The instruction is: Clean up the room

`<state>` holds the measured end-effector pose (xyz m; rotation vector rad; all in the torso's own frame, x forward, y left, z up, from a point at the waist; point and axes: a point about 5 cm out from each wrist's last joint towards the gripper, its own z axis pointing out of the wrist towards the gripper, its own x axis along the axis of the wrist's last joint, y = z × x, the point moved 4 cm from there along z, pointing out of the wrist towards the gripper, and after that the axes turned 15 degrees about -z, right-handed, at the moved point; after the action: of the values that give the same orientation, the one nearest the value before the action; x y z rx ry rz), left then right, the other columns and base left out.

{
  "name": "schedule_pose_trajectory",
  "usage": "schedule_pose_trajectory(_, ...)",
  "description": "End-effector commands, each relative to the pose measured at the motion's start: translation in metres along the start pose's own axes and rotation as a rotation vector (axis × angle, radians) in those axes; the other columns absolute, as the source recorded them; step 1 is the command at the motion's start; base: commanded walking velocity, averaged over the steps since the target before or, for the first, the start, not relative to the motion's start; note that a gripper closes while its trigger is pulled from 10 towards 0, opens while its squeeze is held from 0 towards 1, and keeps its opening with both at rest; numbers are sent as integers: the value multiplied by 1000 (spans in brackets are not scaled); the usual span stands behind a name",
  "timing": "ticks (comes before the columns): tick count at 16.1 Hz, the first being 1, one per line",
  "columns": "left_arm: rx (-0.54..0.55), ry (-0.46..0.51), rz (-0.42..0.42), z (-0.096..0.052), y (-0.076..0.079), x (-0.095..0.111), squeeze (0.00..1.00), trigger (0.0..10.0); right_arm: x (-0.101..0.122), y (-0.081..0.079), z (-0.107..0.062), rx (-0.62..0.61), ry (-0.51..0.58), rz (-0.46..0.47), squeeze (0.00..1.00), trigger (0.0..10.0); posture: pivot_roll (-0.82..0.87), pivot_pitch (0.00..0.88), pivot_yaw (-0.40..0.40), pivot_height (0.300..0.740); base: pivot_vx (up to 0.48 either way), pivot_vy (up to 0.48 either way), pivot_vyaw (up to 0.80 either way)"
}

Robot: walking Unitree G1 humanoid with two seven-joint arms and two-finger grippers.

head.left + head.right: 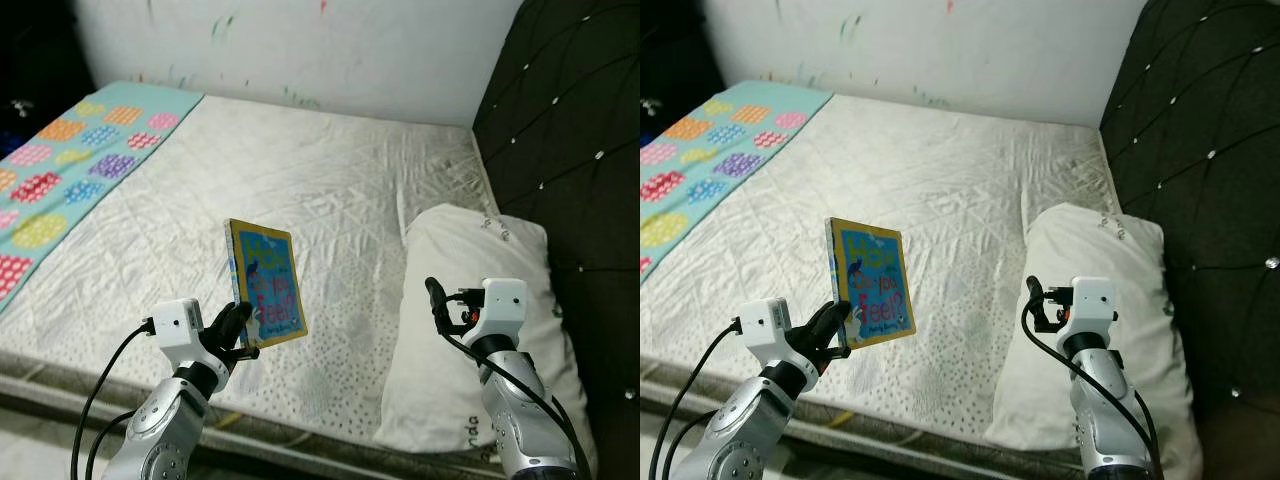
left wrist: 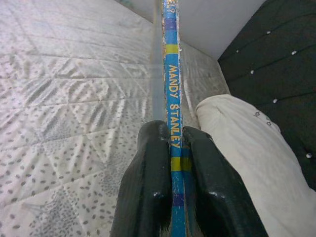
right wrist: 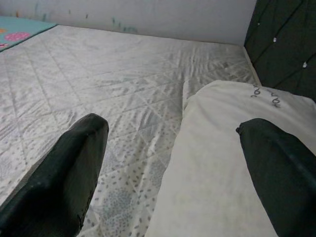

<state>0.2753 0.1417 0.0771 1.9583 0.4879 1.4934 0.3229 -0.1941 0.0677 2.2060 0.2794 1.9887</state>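
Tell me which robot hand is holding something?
The left end effector: its black fingers are shut on the thin blue-and-yellow picture book, held upright above the white quilted mattress. The right end effector is open, holding nothing.

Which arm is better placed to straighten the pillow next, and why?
Right. The right tool hovers open above the pillow with nothing in it, while the left tool is shut on the book, held upright over the mattress.

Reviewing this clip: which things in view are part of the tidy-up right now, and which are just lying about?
Part of the job:
- children's book, held upright above the bed
- left gripper, shut on the book's spine
- right gripper, open, over the pillow

Just lying about:
- white pillow by the dark headboard
- patterned teal blanket
- quilted mattress
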Motion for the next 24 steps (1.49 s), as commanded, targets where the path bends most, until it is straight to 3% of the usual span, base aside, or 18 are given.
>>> schedule_pose_trajectory(1,-25,27,18,2,8,7,0,10000,5,1,-1,-4,18,-3,0,10000,-65,0,-41,655,0,0,0)
schedule_pose_trajectory(5,-28,33,22,2,9,8,0,10000,5,0,-1,-2,21,-3,0,10000,-64,0,-41,615,0,0,0)
schedule_pose_trajectory(13,-78,67,11,0,15,15,0,10000,4,0,-1,-4,14,-4,0,10000,-64,0,-40,615,0,0,0)
schedule_pose_trajectory(24,-102,69,3,-1,18,16,0,10000,3,1,0,-5,6,3,0,10000,-61,0,-42,615,380,0,0)
